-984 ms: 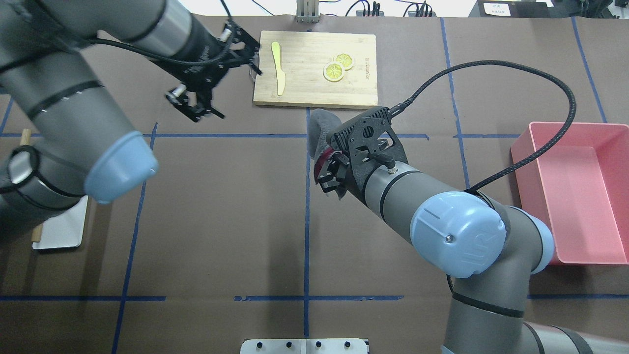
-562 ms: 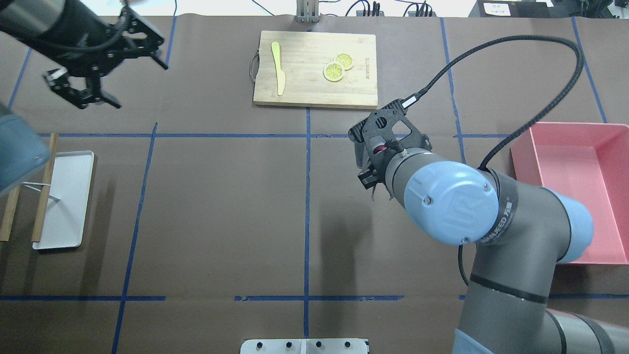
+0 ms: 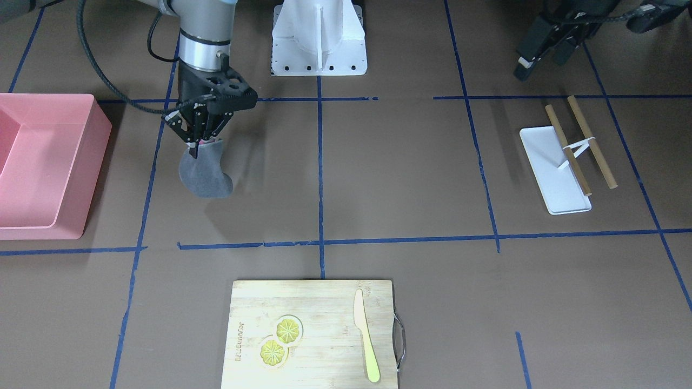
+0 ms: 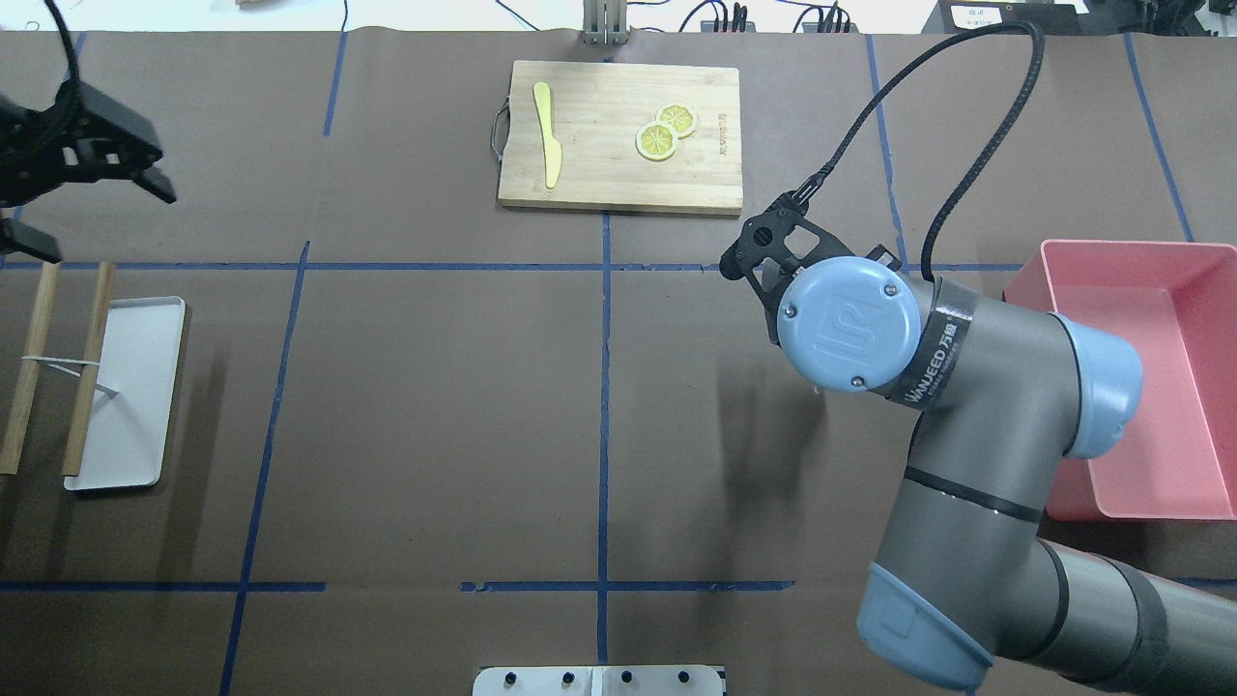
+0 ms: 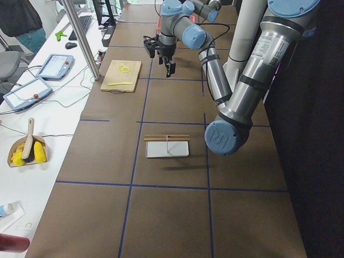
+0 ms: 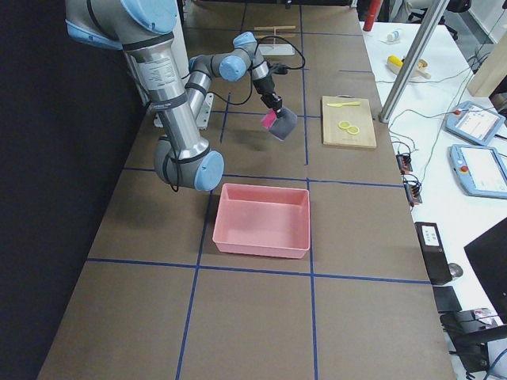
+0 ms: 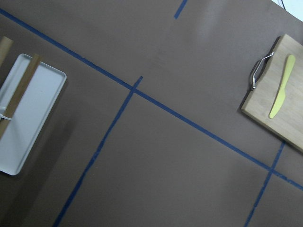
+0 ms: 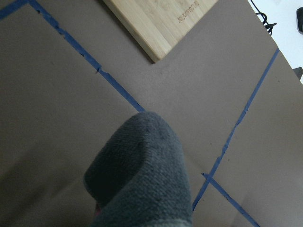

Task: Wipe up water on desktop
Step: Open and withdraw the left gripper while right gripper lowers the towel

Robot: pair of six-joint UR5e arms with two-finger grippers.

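Observation:
The desktop (image 4: pixel 435 406) is a dark-brown surface crossed by blue tape lines. The water is out of view: no wet patch shows on it. My right gripper (image 3: pixel 198 143) points down and is shut on the top edge of a grey cloth (image 3: pixel 204 174) with a pink underside. The cloth (image 8: pixel 142 165) hangs from it over the desktop, in the square beside the pink bin. In the overhead view the right arm's wrist hides both the cloth and the fingers. My left gripper (image 4: pixel 116 228) hovers open and holds nothing at the far left, beyond the white tray.
A bamboo cutting board (image 4: pixel 618 164) with a yellow knife (image 4: pixel 548 135) and lemon slices (image 4: pixel 665 133) lies at the far middle. A pink bin (image 4: pixel 1131 377) stands at the right. A white tray (image 4: pixel 126 416) with two wooden sticks (image 4: pixel 87 367) lies at the left.
The right gripper has carried the cloth rightward, off the centre tape line toward the pink bin. The left arm has swung away from the cutting board to the far left edge.

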